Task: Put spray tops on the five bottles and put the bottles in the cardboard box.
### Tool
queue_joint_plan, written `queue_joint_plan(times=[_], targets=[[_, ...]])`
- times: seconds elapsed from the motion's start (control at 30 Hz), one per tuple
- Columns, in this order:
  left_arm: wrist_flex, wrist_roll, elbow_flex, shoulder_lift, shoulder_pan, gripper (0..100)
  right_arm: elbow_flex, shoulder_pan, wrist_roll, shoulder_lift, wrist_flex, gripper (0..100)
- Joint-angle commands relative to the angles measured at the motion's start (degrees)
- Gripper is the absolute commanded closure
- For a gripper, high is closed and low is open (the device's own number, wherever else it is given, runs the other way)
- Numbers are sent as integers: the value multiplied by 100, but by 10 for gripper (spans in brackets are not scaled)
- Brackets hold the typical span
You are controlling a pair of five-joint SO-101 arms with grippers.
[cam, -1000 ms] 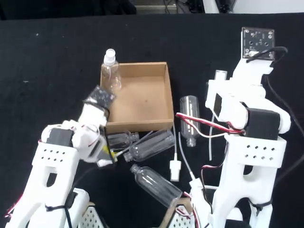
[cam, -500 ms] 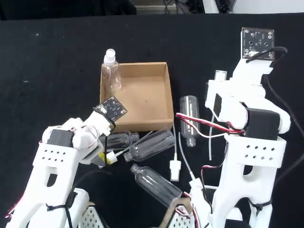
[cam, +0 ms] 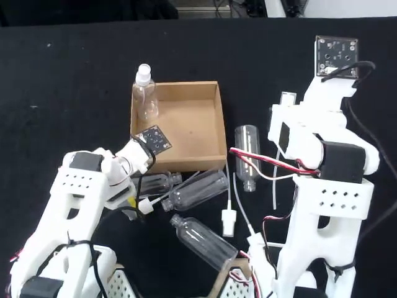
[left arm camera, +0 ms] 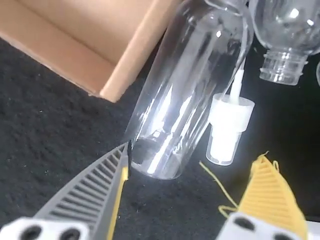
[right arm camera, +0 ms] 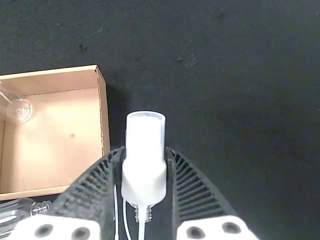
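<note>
- We see the left gripper spread open low over the table. It straddles the base of a small bottle that lies on its side just beside the near wall of the cardboard box.
- A loose spray top lies touching that bottle, between the same open jaws. We judge this the chief hazard, since a squeeze here could trap top and bottle together or flick the top away.
- The bottle is smooth and round. A grip so near its base could let it roll or pivot against the box wall.
- The right gripper is clenched on a second spray top, held high above the table with its thin tube hanging below.
- That tube looks flexible. If the neck beneath is off line, we expect it to bend outside the opening instead of entering.
- One capped bottle stands upright in the box's far left corner.
- Three more uncapped bottles, one near the small bottle, one closer to the arms and one to the box's right, lie on the table. Most of the task remains.
</note>
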Motion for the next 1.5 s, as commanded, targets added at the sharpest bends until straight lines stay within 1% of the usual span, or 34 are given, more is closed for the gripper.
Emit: queue_joint_plan(times=[0.0,0.17,0.47,0.63,0.9,1.13,1.47], targets=[[-26,-413,-224,62,-22,712,-22,-70,-44,-180,-114,987],[-695,-440,-22,-9,-66,712,163,-79,-18,-198,-176,987],[-1134,-475,259,0,-66,712,338,-79,-9,-198,-360,987],[-1116,-484,488,-9,-31,712,347,-79,-9,-198,-360,987],[-1108,-484,514,-9,-4,712,347,-79,-9,-189,-360,987],[-897,-484,558,-9,286,712,347,-79,-9,-180,-360,987],[-888,-492,541,-9,242,712,347,-79,-9,-180,-360,987]])
